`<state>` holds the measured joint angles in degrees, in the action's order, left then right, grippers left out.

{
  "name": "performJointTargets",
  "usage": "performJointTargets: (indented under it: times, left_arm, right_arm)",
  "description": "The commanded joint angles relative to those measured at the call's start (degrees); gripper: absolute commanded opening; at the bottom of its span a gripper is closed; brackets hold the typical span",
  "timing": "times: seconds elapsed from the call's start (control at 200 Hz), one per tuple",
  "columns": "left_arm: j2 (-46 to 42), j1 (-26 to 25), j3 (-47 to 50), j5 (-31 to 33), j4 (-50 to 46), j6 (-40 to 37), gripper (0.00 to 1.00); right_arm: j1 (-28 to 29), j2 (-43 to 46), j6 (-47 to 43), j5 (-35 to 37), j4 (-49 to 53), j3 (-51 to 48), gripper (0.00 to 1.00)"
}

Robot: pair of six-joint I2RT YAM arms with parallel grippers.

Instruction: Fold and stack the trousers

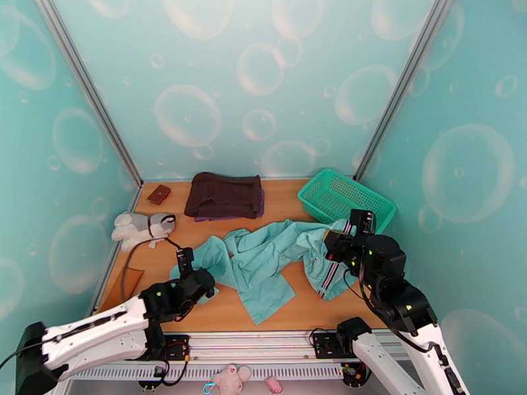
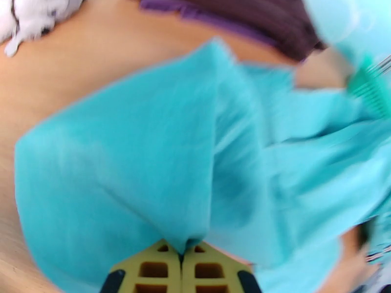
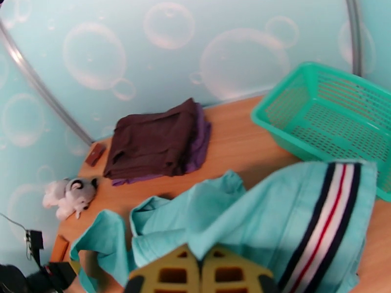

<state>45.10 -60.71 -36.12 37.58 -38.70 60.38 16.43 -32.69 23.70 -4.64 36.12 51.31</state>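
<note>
Table (image 1: 290, 200): one pair trousers (image 1: 260, 261), one basket (image 1: 344, 195), one plush (image 1: 141, 228); left gripper (image 2: 181, 257), right gripper (image 3: 200, 257) both clamped on trousers

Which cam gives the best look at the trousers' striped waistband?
Right wrist: the waistband is close and sharp, its white, dark and red stripes distinct. Top external shows it small, running down the right side of the trousers. Left wrist catches a blurred striped sliver at the lower right edge.

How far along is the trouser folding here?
Early. A folded dark pile sits at the back. The left gripper and right gripper are each shut on the trousers, the right by the striped waistband. The trousers lie crumpled: no fold made, not stacked yet.
</note>
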Motion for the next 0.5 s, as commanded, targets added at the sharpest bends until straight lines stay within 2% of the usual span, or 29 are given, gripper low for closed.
performJointTargets:
  times: [0.0, 0.115, 0.175, 0.235, 0.3, 0.37, 0.495]
  left_arm:
    - [-6.80, -0.34, -6.77, 3.97, -6.43, -6.56, 0.00]
    - [-12.46, -0.18, -12.58, 5.68, -4.40, -12.69, 0.00]
    - [-13.21, 0.13, -15.64, 8.94, -5.13, -14.19, 0.00]
    - [-12.75, 0.56, -18.02, 14.81, -7.64, -13.97, 0.00]
    - [-12.48, 1.12, -20.43, 21.53, -11.10, -11.96, 0.00]
    - [-12.58, 1.62, -22.36, 27.81, -15.08, -9.95, 0.00]
    - [-12.59, 3.01, -25.37, 35.95, -29.94, 2.14, 0.00]
  right_arm:
    - [0.53, 2.88, -0.89, -8.17, -5.36, 1.58, 0.00]
    - [0.58, 4.48, -0.39, -5.47, -4.37, 5.35, 0.00]
    - [0.54, 3.73, 0.75, 3.08, -1.25, 8.92, 0.00]
    - [0.54, 0.84, 1.24, 13.07, 3.59, 13.39, 0.00]
    - [0.54, -2.84, 1.86, 22.96, 8.37, 18.21, 0.00]
    - [0.49, -5.80, 1.47, 30.37, 10.75, 21.29, 0.00]
    - [0.37, -9.05, 0.41, 40.49, 13.64, 23.77, 0.00]
